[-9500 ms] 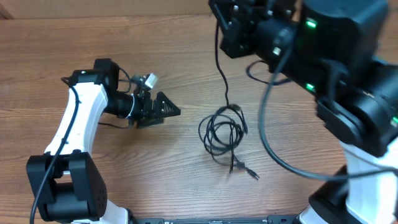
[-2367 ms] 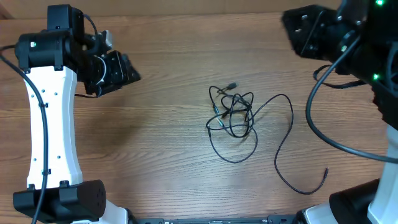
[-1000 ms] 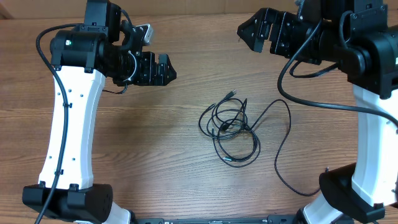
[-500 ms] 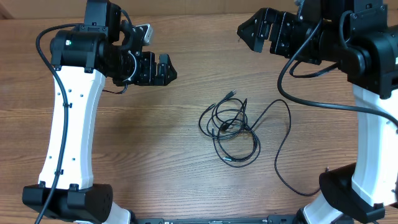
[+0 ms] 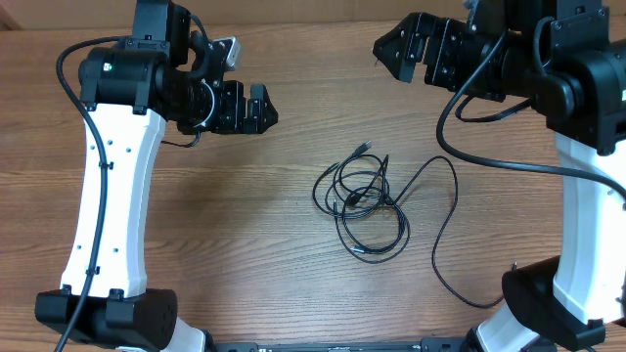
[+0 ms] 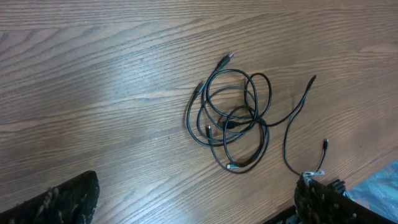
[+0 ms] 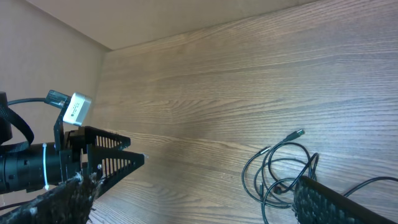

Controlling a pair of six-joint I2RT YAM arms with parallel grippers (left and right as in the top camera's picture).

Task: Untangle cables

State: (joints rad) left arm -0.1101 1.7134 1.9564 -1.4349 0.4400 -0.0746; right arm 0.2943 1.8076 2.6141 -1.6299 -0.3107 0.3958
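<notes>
Fingers of the left gripper (image 5: 266, 108) and the right gripper (image 5: 383, 51) are spread wide and empty above one brown wood-grain table (image 5: 245, 225) with a beige wall (image 7: 155, 18) behind it. One knot of thin black cables (image 5: 362, 200) lies mid-table between the grippers. One cord trails right. How many cords are in the knot I cannot tell.

**Overhead view:** In the cables (image 5: 360, 200), the over-under order at the crossings and the plug types are too small to resolve. One loose cord (image 5: 456, 193) passes out of sight at the right arm base (image 5: 543, 298). The right arm (image 5: 587, 98) is cut by the top and right edges.

**Left wrist view:** The left end effector (image 6: 196, 202) is cut by the lower edge. Only two dark, blurred fingertips (image 6: 65, 199) show.

**Right wrist view:** The right end effector (image 7: 199, 202) also shows only blurred tips. One tip covers part of the cables, and the lower edge cuts off more.
</notes>
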